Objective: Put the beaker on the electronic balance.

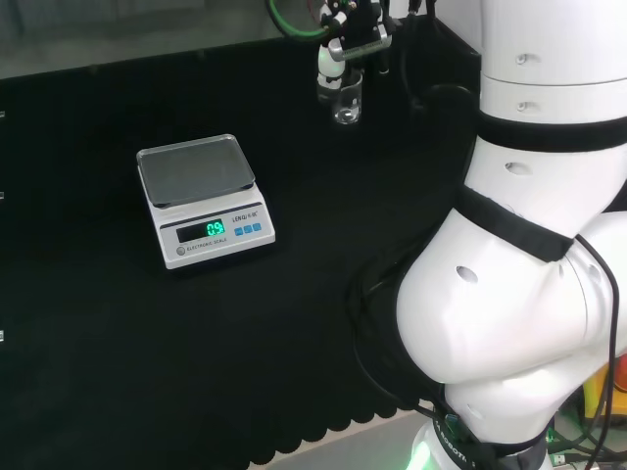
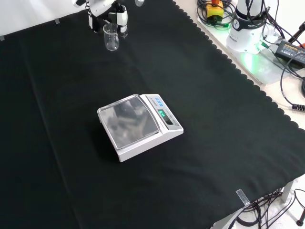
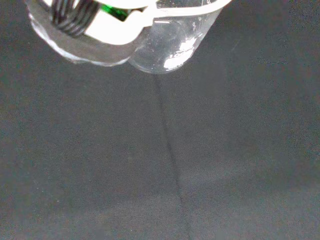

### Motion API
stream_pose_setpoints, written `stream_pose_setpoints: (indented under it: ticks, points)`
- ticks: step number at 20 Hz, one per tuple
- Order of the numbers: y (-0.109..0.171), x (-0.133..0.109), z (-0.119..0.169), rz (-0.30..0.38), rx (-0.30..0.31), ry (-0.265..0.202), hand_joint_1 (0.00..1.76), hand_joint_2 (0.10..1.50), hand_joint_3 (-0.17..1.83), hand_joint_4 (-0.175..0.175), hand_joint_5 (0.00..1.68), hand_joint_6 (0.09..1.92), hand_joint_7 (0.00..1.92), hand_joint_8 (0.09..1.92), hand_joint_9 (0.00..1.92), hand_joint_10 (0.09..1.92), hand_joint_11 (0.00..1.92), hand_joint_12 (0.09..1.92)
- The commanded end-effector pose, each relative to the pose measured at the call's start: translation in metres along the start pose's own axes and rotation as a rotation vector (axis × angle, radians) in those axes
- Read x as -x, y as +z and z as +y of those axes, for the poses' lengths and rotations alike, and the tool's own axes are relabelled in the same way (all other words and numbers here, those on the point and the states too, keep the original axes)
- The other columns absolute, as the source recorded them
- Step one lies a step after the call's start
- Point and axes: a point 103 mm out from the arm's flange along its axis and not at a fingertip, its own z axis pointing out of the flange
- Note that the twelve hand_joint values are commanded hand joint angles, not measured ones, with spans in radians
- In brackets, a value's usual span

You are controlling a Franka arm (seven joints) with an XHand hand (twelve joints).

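Head view: the hand (image 1: 345,44) sits at the far edge of the cloth, directly over the beaker (image 1: 344,98), with a white fingertip at the beaker's rim. Front view places the hand (image 2: 102,10) at the top left, its fingers reaching down behind and beside the beaker (image 2: 111,36). Wrist view shows a white finger (image 3: 120,31) lying across the beaker (image 3: 172,42) wall. The fingers appear to close around the glass and hold it in the air. The beaker looks empty and upright, its base well above the black cloth (image 2: 214,124).

The electronic balance (image 1: 204,199) stands well apart from the beaker, toward the middle of the cloth, with its display lit and its pan (image 2: 128,120) bare.

Procedure, as judged: keep the grasp on opposing walls below the rim. Keep the base clear of the cloth. Carry the beaker upright to a position above the pan centre. Lower squarely, so the base lands flat and away from the pan edge, then release
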Motion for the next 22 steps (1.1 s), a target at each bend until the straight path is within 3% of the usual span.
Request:
stream_pose_setpoints:
  ticks: [1, 4, 10, 15, 22]
  points:
    - [-0.002, -0.001, -0.008, 0.012, 0.007, 0.003, 1.18, 1.03, 0.03, -0.165, 1.13, 0.75, 0.98, 0.77, 1.43, 0.12, 1.56, 0.56]
    - [-0.003, -0.005, -0.013, 0.019, -0.003, 0.020, 1.18, 1.03, 0.03, -0.167, 1.13, 0.75, 0.98, 0.77, 1.43, 0.12, 1.56, 0.55]
    - [-0.007, -0.013, -0.025, 0.039, -0.003, -0.003, 1.18, 1.03, 0.02, -0.169, 1.13, 0.75, 0.98, 0.77, 1.43, 0.12, 1.56, 0.55]
    - [-0.015, -0.029, -0.036, 0.042, 0.012, -0.054, 1.18, 1.03, 0.02, -0.171, 1.13, 0.75, 0.98, 0.77, 1.43, 0.12, 1.56, 0.55]
    - [-0.031, -0.075, -0.047, 0.023, 0.010, -0.150, 1.18, 1.03, 0.02, -0.173, 1.13, 0.75, 0.98, 0.77, 1.44, 0.12, 1.56, 0.55]
